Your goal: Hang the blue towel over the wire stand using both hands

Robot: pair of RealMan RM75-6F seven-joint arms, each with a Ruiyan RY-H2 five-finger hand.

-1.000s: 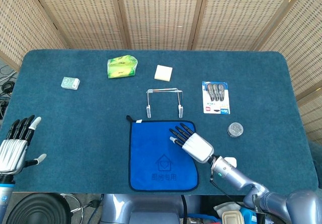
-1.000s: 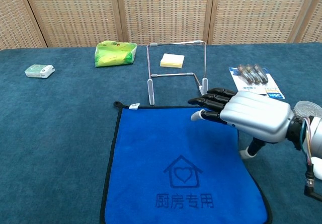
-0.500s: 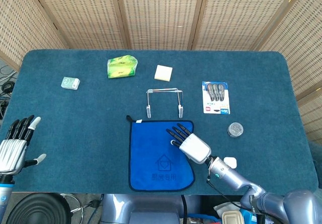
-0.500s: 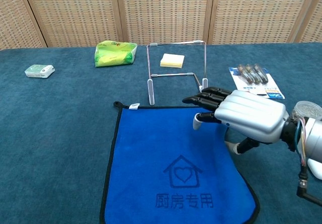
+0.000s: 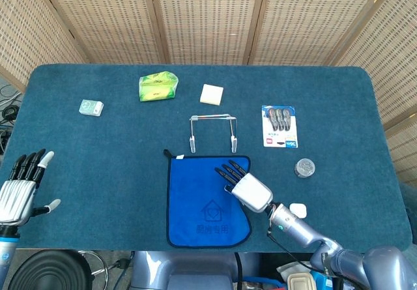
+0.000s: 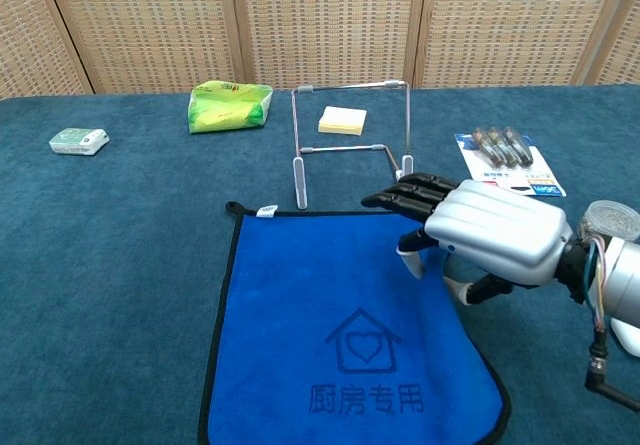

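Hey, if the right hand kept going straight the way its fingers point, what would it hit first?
Probably the wire stand: the right hand points toward its left-side foot, just past the blue towel edge. Depth is uncertain.

Staged robot test station, indoor lab or demo setting.
Table covered in dark teal carpet-like cloth [image 5: 98, 153], enclosed at the back and sides by folding woven-rattan screen panels with wooden frames [image 5: 208, 19]. Assorted small household goods laid well apart as props: green plastic packet [image 5: 158, 87], pale yellow sticky-note pad [image 5: 211, 94], carded pack of razors [image 5: 280, 126], small round metal tin [image 5: 304, 168].
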